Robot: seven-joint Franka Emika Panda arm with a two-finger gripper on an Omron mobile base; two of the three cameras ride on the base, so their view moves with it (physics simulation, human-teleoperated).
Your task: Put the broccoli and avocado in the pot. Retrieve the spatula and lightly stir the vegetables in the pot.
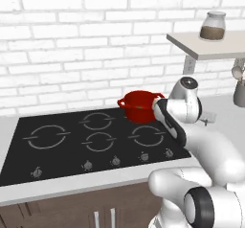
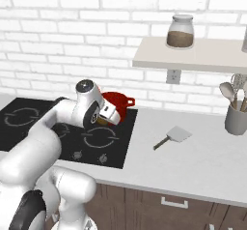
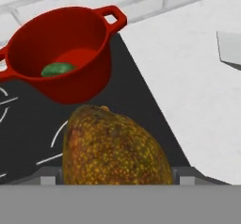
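Observation:
The glossy red pot (image 1: 139, 106) (image 2: 117, 101) (image 3: 61, 58) stands at the back right of the black stovetop (image 1: 72, 141). A green piece of broccoli (image 3: 58, 69) lies on its bottom. A brown-green avocado (image 3: 113, 148) sits between the fingers of my gripper (image 3: 115, 177), which is shut on it and held in front of the pot, short of its rim. In the right base view the hand (image 2: 103, 114) hangs just before the pot. The spatula (image 2: 171, 137) lies on the counter to the right of the stove.
A shelf (image 2: 193, 55) on the brick wall carries a glass jar (image 2: 180, 31) of brown contents. A grey utensil holder (image 2: 236, 119) stands at the far right of the counter (image 2: 193, 161). Stove knobs (image 1: 116, 161) line the front edge.

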